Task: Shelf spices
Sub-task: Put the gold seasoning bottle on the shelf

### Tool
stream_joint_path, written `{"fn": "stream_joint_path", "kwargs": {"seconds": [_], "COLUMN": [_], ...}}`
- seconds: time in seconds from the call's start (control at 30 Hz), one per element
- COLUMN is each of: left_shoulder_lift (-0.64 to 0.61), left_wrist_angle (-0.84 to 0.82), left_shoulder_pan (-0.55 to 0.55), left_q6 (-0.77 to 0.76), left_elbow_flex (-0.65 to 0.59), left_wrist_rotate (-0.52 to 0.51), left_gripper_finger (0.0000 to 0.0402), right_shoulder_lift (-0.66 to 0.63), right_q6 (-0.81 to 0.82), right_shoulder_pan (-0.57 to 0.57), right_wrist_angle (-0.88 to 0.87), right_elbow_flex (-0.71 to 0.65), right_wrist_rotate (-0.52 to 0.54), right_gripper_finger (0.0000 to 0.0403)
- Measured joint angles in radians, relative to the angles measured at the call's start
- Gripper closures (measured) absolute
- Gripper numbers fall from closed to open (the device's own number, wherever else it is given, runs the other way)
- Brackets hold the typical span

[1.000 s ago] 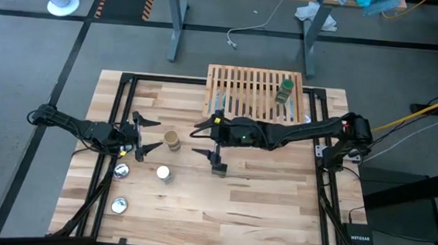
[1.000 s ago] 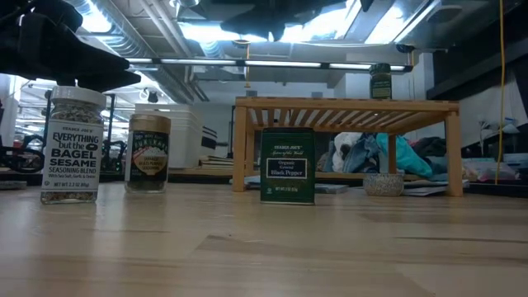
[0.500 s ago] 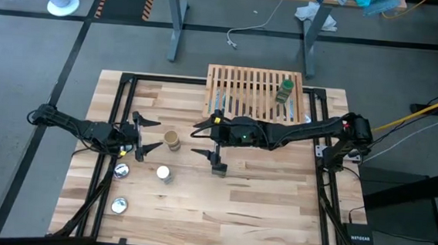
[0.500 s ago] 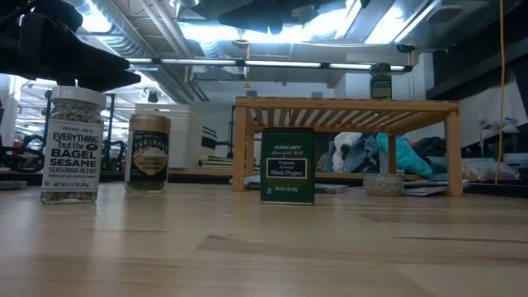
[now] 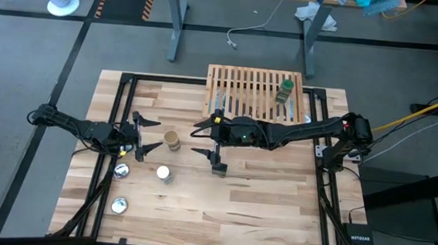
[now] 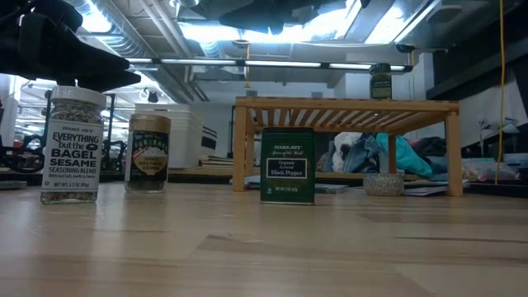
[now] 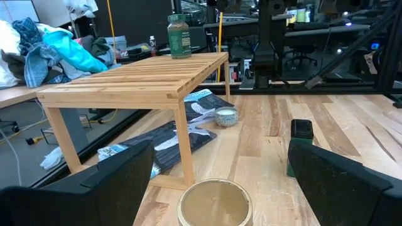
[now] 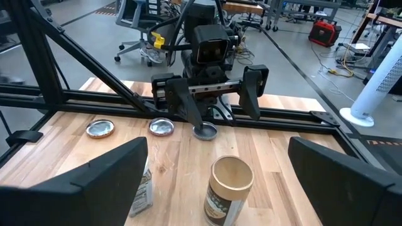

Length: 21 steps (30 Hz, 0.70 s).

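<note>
The shelf [image 5: 256, 93], a slatted wooden rack, stands at the table's far edge with the green-lidded jar [image 5: 285, 90] upright on its right part. The tan-brown jar [image 5: 172, 141] stands upright on the table between my two grippers. The white-capped jar [image 5: 163, 173] stands nearer the near edge, and the dark tin [image 5: 218, 167] stands upright to its right. My left gripper [image 5: 151, 135] is open, just left of the tan-brown jar. My right gripper [image 5: 200, 138] is open, right of that jar and just beyond the tin. In the low view the tin [image 6: 287, 165] stands in front of the shelf [image 6: 346, 107].
Flat silver round pieces [image 5: 121, 171] [image 5: 120, 204] lie near the table's left near corner. A small round dish [image 7: 226, 116] sits just in front of the shelf. The dark frame rails [image 5: 119, 115] run along the table's sides. Bare tabletop [image 5: 268, 195] lies right of the tin.
</note>
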Motion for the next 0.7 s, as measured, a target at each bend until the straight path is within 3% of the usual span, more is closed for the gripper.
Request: {"fn": "stream_joint_path", "kwargs": {"seconds": [0.17, 0.5, 0.7], "left_shoulder_lift": [0.000, 0.000, 0.000], "left_wrist_angle": [0.008, 0.052, 0.047], "left_shoulder_pan": [0.000, 0.000, 0.000], "left_q6": [-0.035, -0.496, -0.546], "left_elbow_flex": [-0.001, -0.003, -0.002], "left_wrist_rotate": [0.000, -0.006, -0.009], "left_gripper_finger": [0.0040, 0.0040, 0.0041], "right_shoulder_lift": [0.000, -0.001, -0.001], "right_q6": [0.000, -0.001, 0.000], "right_shoulder_pan": [0.000, 0.000, 0.000], "right_wrist_angle": [0.000, 0.000, 0.000], "right_elbow_flex": [0.000, 0.000, 0.000], "right_wrist_rotate": [0.001, 0.008, 0.008], "right_gripper_finger": [0.0013, 0.0013, 0.0013]}}
